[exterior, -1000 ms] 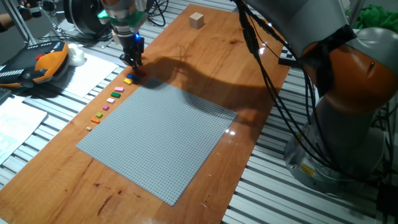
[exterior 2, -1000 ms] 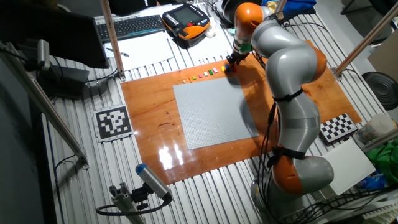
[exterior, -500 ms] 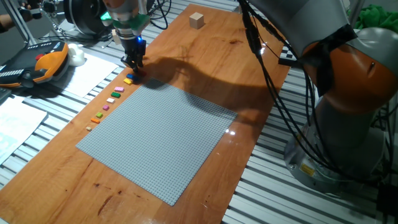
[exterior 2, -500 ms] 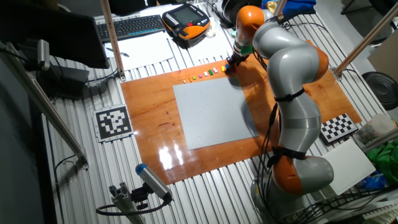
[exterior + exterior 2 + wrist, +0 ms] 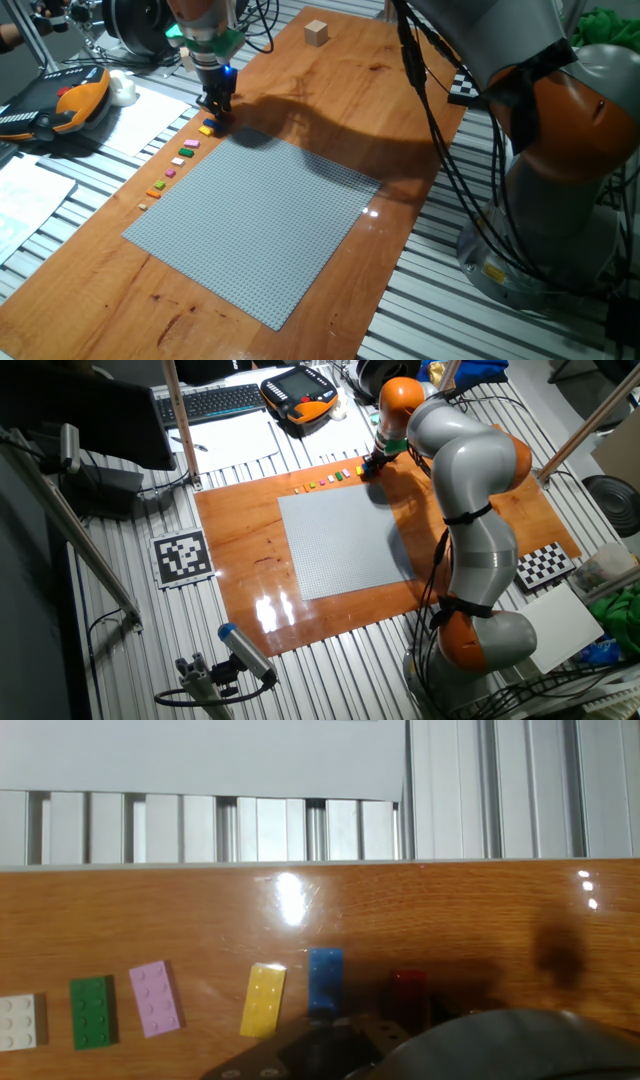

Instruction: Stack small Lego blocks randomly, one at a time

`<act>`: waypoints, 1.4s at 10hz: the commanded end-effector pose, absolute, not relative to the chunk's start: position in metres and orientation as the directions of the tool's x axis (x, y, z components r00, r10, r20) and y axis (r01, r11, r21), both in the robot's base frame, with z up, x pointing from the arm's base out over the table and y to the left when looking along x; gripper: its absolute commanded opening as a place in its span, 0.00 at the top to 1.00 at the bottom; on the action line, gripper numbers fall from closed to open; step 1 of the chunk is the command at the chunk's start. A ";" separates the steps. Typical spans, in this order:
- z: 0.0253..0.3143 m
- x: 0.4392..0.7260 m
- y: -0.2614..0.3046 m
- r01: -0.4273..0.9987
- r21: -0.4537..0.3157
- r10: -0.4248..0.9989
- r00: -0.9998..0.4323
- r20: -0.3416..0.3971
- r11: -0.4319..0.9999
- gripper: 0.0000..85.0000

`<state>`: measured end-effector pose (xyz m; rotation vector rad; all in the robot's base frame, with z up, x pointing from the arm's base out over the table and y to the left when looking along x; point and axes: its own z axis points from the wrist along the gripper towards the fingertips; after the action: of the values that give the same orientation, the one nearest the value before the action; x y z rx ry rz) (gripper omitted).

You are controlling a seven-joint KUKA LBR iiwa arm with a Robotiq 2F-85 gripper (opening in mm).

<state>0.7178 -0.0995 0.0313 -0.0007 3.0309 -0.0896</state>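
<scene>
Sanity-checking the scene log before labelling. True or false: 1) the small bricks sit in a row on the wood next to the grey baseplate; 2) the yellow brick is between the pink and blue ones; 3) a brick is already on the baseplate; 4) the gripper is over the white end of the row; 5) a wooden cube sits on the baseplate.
1) True: the small bricks line the wood beside the grey baseplate.
2) True: the yellow brick lies between the pink brick and the blue brick.
3) False: no brick shows on the baseplate.
4) False: the gripper is at the blue and red brick end.
5) False: the wooden cube sits on bare wood, away from it.
</scene>
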 end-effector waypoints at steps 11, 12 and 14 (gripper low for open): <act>0.064 0.693 -0.076 0.025 -0.025 0.023 -0.997 -0.076 0.999 1.00; 0.077 0.679 -0.066 0.059 -0.019 0.058 -0.996 -0.065 0.998 1.00; 0.086 0.651 -0.046 0.128 -0.045 0.125 -0.990 -0.057 0.991 1.00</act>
<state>0.6664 -0.0477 0.0843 0.1846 3.0807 -0.0743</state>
